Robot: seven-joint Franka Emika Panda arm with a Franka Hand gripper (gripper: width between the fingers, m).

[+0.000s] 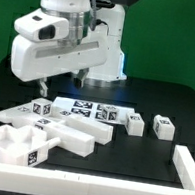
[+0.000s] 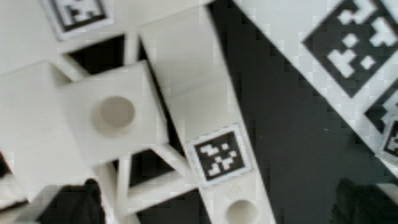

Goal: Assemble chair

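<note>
In the exterior view the arm's tool [image 1: 61,80] hangs above the black bench [image 1: 166,101], its two fingers apart with nothing between them. Below and in front of it, toward the exterior view's left, lies the chair's large joined piece [image 1: 40,132], a cluster of white slabs and bars bearing tags. Just behind that piece the marker board [image 1: 82,106] lies flat. Three small tagged blocks [image 1: 134,123] sit in a row toward the exterior view's right, apart from one another. A low white border rail [image 1: 187,172] runs along the bench's edge.

The wrist view looks close down on the joined piece. Only here do you see a square face with a round hole [image 2: 112,112] and a tag [image 2: 219,155] on the bar beside it. A strip of bare bench separates this from another tagged white surface [image 2: 356,40]; which part that is I cannot tell. The blurred dark fingertips [image 2: 71,200] stand spread wide, clear of the piece.
</note>
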